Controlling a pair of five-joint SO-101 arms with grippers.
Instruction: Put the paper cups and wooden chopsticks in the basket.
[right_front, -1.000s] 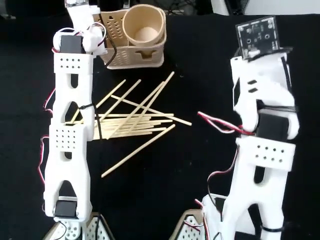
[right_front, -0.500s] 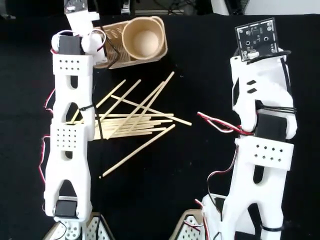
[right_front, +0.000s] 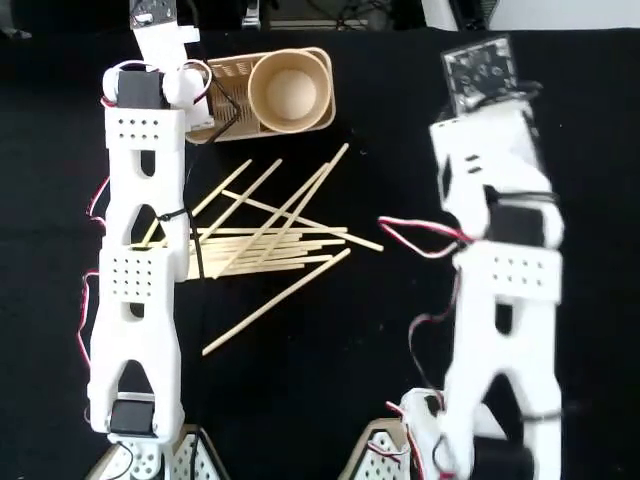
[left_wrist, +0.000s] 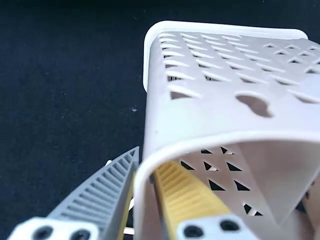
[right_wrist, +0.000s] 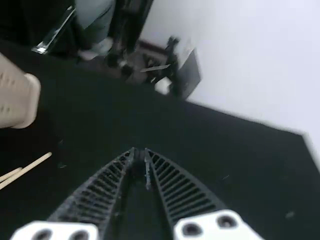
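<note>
Closest to me, the black table (right_front: 340, 380) carries the two white arm bases. A little further in lie the wooden chopsticks (right_front: 270, 240), a loose crisscrossed heap on the cloth between the arms, none of them in the basket. The left arm (right_front: 140, 270) stretches right over the heap's left ends and covers them. The right arm (right_front: 500, 270) stands well off to the other side, with red and white wires (right_front: 420, 240) looping towards the sticks. The right gripper (right_wrist: 140, 154) hangs above bare cloth, its fingers pressed together on nothing.

Further back, the basket (right_front: 235, 90) is tipped, with a paper cup (right_front: 290, 88) sitting inside it. The left gripper (left_wrist: 146, 167) pinches the basket's left end wall, one finger inside and one outside. Beyond the table there is dark clutter (right_wrist: 150, 65) against a white wall (right_wrist: 250, 50).
</note>
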